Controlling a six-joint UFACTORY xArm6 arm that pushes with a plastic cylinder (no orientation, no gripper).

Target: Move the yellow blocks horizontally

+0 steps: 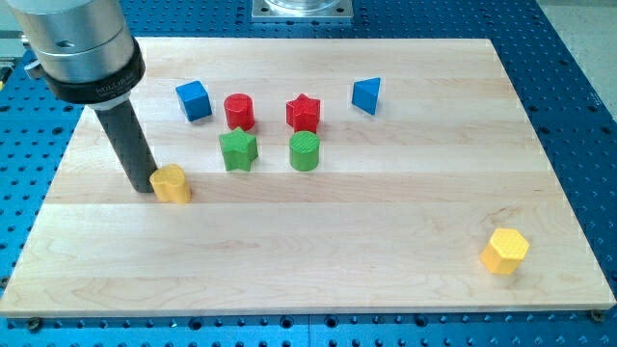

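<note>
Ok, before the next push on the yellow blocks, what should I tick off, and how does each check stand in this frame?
1. My tip sits at the yellow block near the view's left, on its left side: ok.
2. Actual contact between tip and block: cannot tell.
3. Path toward the view's right along that row is free of blocks: ok.
4. Green star lies above that path: ok.
5. Yellow hexagonal block is on the board, close to its right edge: ok.
</note>
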